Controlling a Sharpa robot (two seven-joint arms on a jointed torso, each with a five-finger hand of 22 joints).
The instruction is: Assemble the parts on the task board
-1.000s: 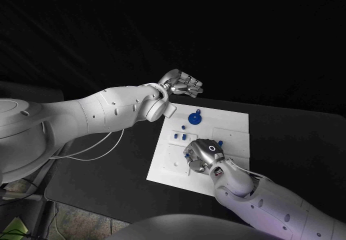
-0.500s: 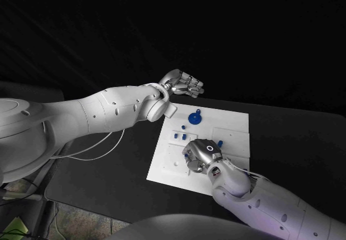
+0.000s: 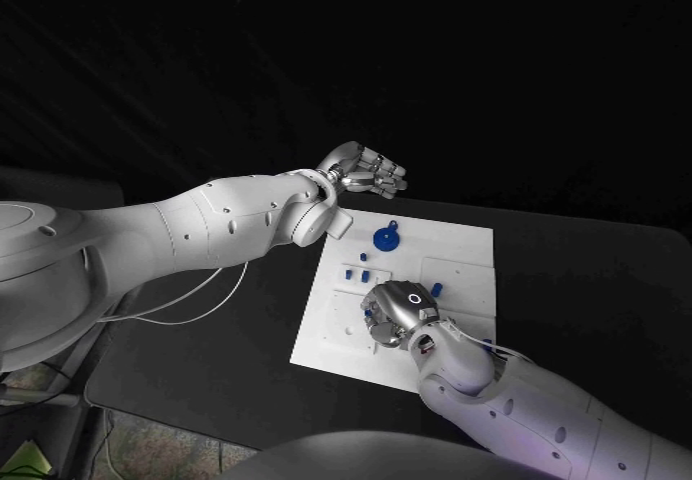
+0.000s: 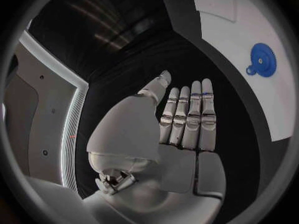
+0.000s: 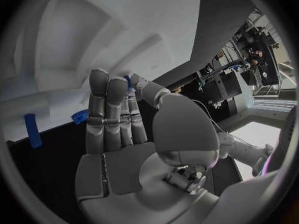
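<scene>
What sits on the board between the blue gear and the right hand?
In the head view, a few small blue parts stand on the task board between the blue gear and the right hand.

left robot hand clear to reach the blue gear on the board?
Probably yes. The left robot hand hovers open just past the task board's far edge, the blue gear lies uncovered close by, and the right robot hand is working farther down.

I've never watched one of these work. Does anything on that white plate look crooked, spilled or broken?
Nothing stands out. The task board lies flat on the black table, with the blue gear and small blue parts on it. The right hand is over the board; the left hand hangs beyond it, holding nothing.
</scene>
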